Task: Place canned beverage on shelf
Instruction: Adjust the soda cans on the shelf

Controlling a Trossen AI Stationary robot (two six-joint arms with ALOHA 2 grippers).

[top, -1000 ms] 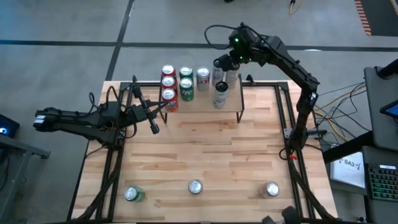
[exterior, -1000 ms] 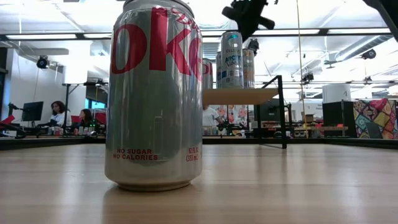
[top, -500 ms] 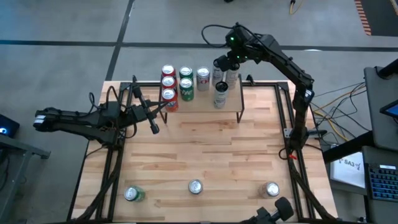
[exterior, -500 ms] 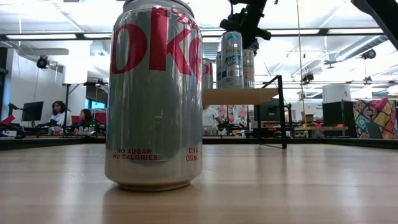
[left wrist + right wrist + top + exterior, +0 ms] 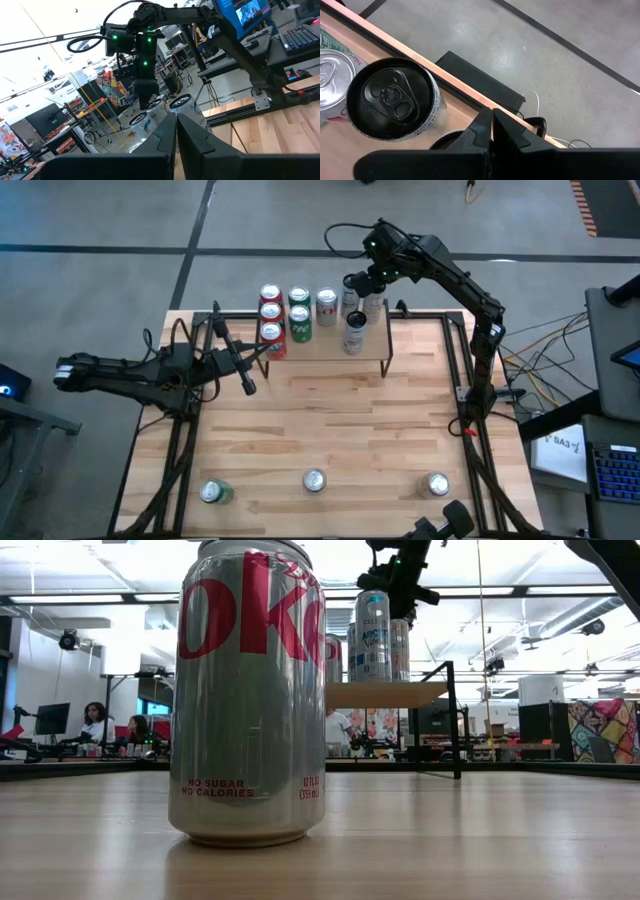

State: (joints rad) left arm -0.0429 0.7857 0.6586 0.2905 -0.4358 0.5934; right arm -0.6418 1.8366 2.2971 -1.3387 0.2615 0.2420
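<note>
Your right hand [image 5: 354, 283] hovers closed and empty just above the cans on the shelf [image 5: 325, 345]; three cans remain on the bench [image 5: 330, 420].

A robotics lab or open-plan workshop, by the look of it. The light butcher-block wooden tabletop [image 5: 330, 430] sits on a bare grey concrete floor [image 5: 120, 240] marked with dark lines, with loose cables [image 5: 560, 340] trailing beside it. Beyond the table run long white ceiling light strips [image 5: 90, 598], seated people at dark desktop monitors [image 5: 52, 718], and black metal frames [image 5: 125, 700]. A black keyboard [image 5: 302, 35] and a lit blue screen [image 5: 245, 12] stand close by.
</note>
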